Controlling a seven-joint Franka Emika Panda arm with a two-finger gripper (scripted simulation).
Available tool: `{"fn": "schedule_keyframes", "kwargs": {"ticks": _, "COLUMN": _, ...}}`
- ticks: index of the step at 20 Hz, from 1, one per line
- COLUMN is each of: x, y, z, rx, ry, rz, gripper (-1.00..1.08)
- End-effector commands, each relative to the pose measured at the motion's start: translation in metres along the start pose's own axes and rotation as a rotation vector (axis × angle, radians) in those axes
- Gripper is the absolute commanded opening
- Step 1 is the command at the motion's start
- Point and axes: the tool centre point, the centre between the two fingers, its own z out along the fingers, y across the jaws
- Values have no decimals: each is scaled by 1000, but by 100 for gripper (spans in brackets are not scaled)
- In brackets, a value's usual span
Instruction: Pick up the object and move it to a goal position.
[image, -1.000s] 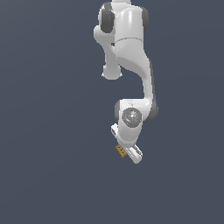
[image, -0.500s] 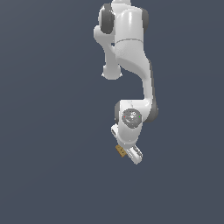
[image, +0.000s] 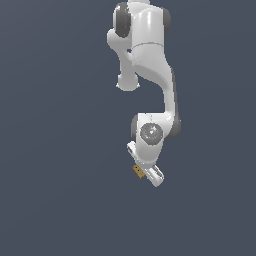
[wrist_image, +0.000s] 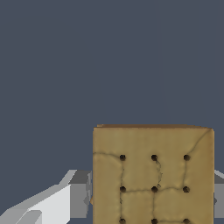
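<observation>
Gripping the block (image: 138, 171), the gripper (image: 142, 173) hangs at the end of the white arm (image: 150, 75) against a plain dark grey background. Wrist view: block (wrist_image: 153, 175) fills the space between the grey fingers (wrist_image: 81, 192), tan face with dark dots and cracks toward the camera.

Even flat light, soft low-resolution render

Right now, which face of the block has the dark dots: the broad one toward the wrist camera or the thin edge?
The broad tan face of the block, between the gripper fingers; the thin edge is plain.
</observation>
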Motion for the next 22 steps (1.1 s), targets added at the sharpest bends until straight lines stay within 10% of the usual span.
{"fn": "schedule_keyframes", "kwargs": {"ticks": 1, "x": -4, "y": 0, "z": -5, "rx": 2, "ry": 1, "rz": -1, "gripper": -100}}
{"fn": "schedule_keyframes", "kwargs": {"ticks": 22, "x": -73, "y": 12, "z": -85, "rx": 2, "ry": 1, "rz": -1, "gripper": -100}}
